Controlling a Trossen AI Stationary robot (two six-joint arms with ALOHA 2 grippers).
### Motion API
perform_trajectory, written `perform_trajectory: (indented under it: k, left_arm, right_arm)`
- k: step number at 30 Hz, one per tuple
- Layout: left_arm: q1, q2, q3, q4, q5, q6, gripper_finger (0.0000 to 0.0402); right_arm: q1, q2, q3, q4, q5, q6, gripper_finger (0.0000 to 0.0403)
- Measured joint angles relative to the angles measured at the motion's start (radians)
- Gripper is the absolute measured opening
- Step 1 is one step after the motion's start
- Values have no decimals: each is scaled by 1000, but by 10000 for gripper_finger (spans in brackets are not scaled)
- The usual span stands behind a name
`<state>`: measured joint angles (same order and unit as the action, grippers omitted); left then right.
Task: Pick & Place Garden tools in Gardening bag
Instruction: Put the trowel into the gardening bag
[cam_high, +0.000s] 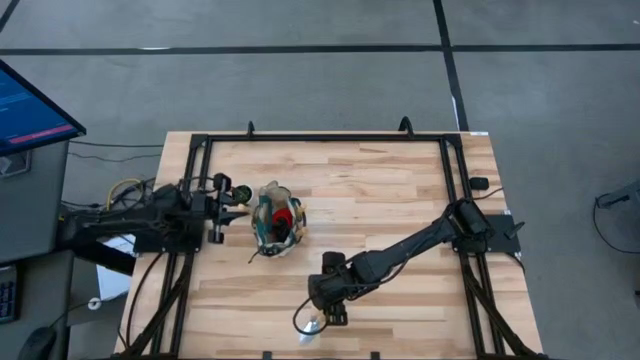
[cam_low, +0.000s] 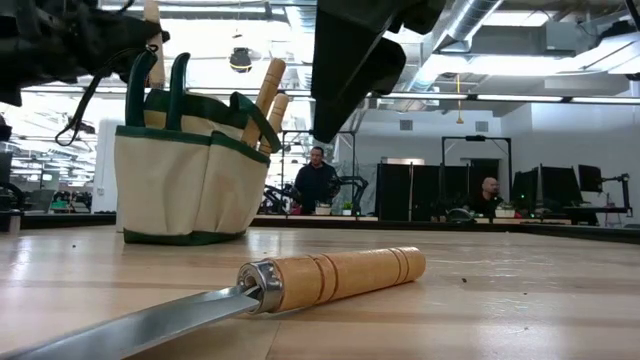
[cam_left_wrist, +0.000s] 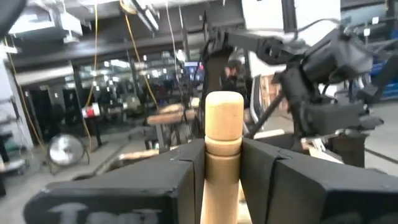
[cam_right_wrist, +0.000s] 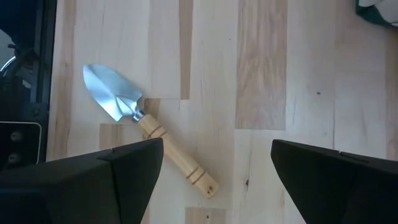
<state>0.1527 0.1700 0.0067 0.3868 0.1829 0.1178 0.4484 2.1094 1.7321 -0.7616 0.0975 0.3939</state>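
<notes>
The beige gardening bag (cam_high: 278, 222) with green trim stands on its base left of the table's middle. It shows in the low view (cam_low: 180, 180) with wooden handles (cam_low: 268, 92) sticking out. My left gripper (cam_high: 240, 207) is at the bag's left side, shut on a light wooden tool handle (cam_left_wrist: 222, 118). A trowel (cam_right_wrist: 149, 127) with a silver blade lies flat near the table's front edge (cam_high: 314, 325). My right gripper (cam_right_wrist: 217, 168) hangs open above it, touching nothing. My left gripper pinches the wooden handle between its two fingers (cam_left_wrist: 180, 174), a little below the handle's rounded free end (cam_left_wrist: 222, 102). The fingers come level from the table's left. The handle stands upright with its free end up (cam_low: 152, 40). Its lower part is hidden behind the bag's green handles.
Black frame rails (cam_high: 190, 250) run along the table's left, right and far sides. A monitor (cam_high: 30, 105) stands off the table's left. People (cam_low: 318, 180) sit in the room far behind. Bare wood lies between the bag and the right arm's base (cam_high: 470, 225).
</notes>
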Motion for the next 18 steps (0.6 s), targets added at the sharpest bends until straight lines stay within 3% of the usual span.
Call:
perform_trajectory:
  k: [5,9,18]
  left_arm:
    - [75,104,0,32,77,-45,55]
    - [107,208,0,161,139,-51,55]
    - [126,426,0,310,191,-74,55]
  right_arm:
    - [4,0,0,0,0,0,291]
    - [3,0,0,0,0,0,291]
    - [3,0,0,0,2,0,291]
